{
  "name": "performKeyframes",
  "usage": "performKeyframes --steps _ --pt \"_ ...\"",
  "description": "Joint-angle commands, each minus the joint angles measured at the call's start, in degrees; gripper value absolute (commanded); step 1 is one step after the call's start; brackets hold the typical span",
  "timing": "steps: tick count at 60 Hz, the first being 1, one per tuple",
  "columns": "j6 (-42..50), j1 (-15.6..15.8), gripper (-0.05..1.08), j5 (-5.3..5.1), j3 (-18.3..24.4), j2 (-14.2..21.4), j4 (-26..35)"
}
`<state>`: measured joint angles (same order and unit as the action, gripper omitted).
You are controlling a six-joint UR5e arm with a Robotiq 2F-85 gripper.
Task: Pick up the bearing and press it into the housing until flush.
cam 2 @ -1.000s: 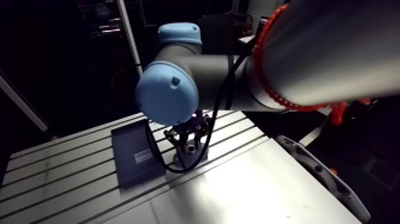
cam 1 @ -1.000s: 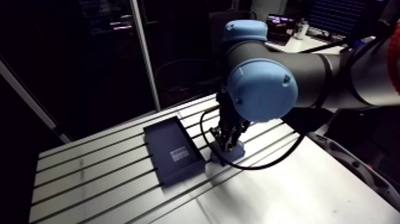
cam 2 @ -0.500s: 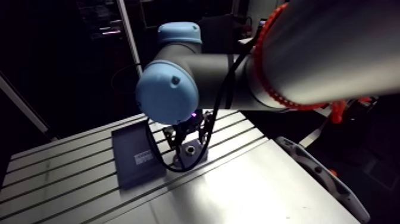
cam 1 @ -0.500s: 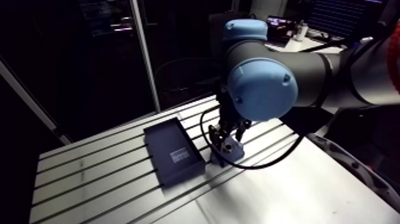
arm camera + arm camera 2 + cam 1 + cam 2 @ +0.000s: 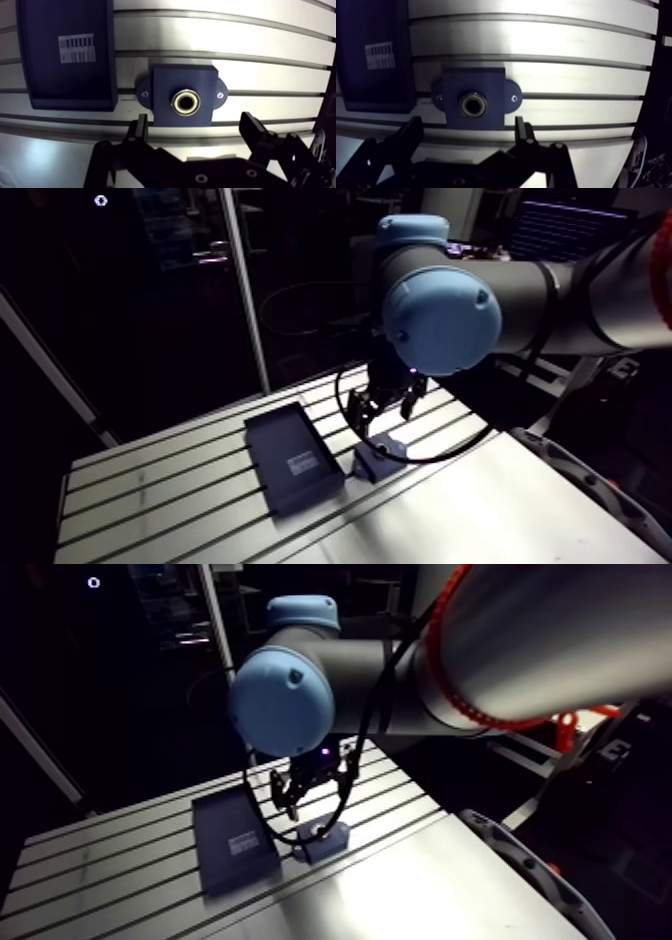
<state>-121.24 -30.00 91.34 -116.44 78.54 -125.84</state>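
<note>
The dark blue housing (image 5: 170, 77) sits on the slotted table, with two small screw ears at its sides. The brass-coloured bearing (image 5: 175, 103) rests in its central bore, and its rim stands proud of the housing face. My gripper (image 5: 195, 122) hangs above the housing, open, with nothing between its fingers (image 5: 141, 125). In the arm view the gripper (image 5: 386, 406) hovers a short way over the housing (image 5: 380, 456), not touching it.
A dark rectangular tray (image 5: 65, 55) with a white barcode label lies beside the housing, a narrow gap apart. The aluminium table (image 5: 260, 37) runs in grooved strips beyond the housing. The table's smooth plate (image 5: 480, 508) lies on the near side.
The gripper has opened and lifted off the housing, leaving the bearing in the bore. The arm view has shifted a little as the arm rose.
</note>
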Motion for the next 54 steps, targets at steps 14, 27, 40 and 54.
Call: performKeyframes --steps 14,27,40,54 --pt "3.48 0.2 0.76 -0.24 1.51 3.34 5.03" --pt "3.66 0.46 0.82 -0.42 1.09 2.82 4.76" --pt "3.94 0.55 0.86 -0.26 0.83 1.51 4.1" --pt "4.73 0.55 0.91 -0.07 0.46 0.79 3.47"
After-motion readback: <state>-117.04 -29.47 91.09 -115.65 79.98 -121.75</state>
